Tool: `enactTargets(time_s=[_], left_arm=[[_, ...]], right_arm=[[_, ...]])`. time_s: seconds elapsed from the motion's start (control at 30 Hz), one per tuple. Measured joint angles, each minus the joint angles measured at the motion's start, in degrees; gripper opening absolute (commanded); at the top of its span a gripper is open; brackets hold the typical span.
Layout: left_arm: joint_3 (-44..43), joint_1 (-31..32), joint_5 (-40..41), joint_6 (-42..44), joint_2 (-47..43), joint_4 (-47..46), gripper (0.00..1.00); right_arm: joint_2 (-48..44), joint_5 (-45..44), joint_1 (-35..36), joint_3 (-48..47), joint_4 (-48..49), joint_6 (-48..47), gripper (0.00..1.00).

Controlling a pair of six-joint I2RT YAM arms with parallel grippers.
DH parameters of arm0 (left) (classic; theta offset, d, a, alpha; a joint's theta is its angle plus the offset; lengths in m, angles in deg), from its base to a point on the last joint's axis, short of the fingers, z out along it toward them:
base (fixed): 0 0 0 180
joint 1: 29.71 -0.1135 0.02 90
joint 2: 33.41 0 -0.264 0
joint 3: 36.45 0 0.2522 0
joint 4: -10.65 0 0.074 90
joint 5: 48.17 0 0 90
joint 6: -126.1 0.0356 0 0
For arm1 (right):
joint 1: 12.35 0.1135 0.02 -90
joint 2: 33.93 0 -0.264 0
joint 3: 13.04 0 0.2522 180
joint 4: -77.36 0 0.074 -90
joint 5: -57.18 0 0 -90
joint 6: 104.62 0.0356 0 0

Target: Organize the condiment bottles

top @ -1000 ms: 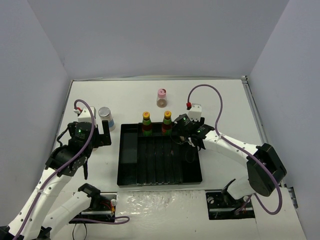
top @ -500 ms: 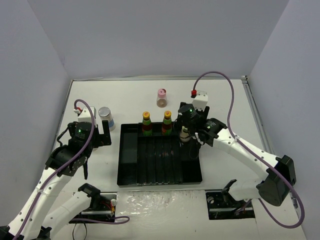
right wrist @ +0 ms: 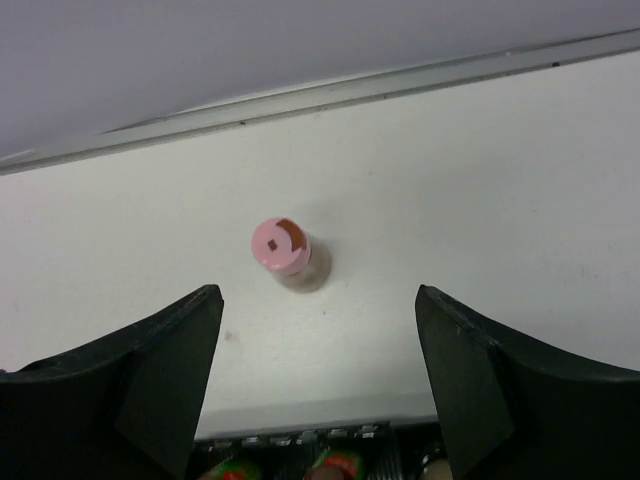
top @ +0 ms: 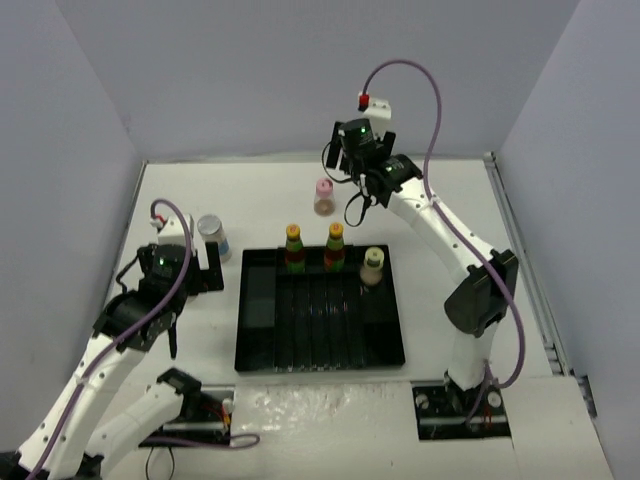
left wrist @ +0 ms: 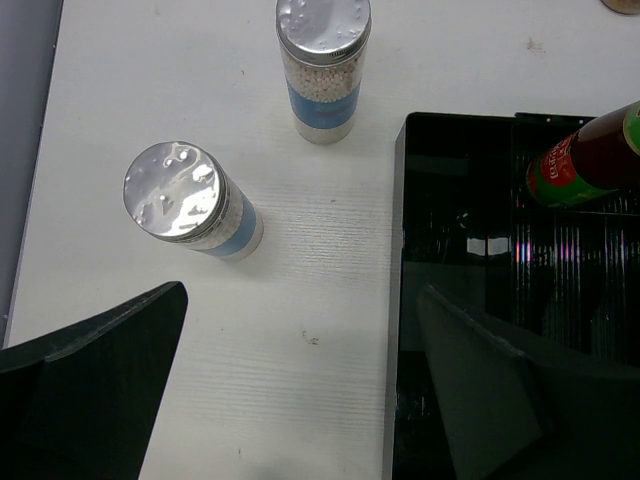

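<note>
Two green-necked, orange-capped bottles [top: 294, 248] [top: 334, 247] and a yellow-green-capped bottle [top: 372, 266] stand along the far edge of the black tray [top: 320, 355]. The pink-capped bottle [top: 323, 196] stands on the table behind the tray and shows in the right wrist view [right wrist: 283, 250]. My right gripper [top: 350, 165] [right wrist: 315, 390] is open and empty, above and short of it. Two silver-lidded shakers [left wrist: 185, 200] [left wrist: 322, 65] stand left of the tray; only one [top: 211, 236] shows from above. My left gripper [top: 203, 270] [left wrist: 300, 400] is open and empty, just short of them.
The tray's left wall [left wrist: 398, 250] runs under my left gripper's right finger. One green-necked bottle [left wrist: 585, 160] leans into the left wrist view. The back wall edge [right wrist: 400, 85] lies beyond the pink-capped bottle. Side walls enclose the table.
</note>
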Motion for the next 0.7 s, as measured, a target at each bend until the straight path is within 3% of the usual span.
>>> enactTargets(time_s=[0.13, 0.27, 0.43, 0.7], left_arm=[[0.00, -0.05, -0.03, 0.00, 0.00, -0.01, 0.97], [0.00, -0.06, -0.13, 0.00, -0.09, -0.04, 0.97], [0.00, -0.14, -0.86, 0.00, -0.39, -0.23, 0.97], [0.00, -0.43, -1.28, 0.00, -0.79, -0.35, 0.97]], right_arm=[[14.14, 6.00, -3.47, -16.93, -1.72, -2.36, 0.77], [24.18, 10.61, -5.19, -26.22, -3.51, -3.89, 0.76], [31.95, 14.37, -5.39, -30.65, -5.03, -5.55, 0.77], [35.47, 16.79, -5.34, -31.18, -5.49, -7.26, 0.79]])
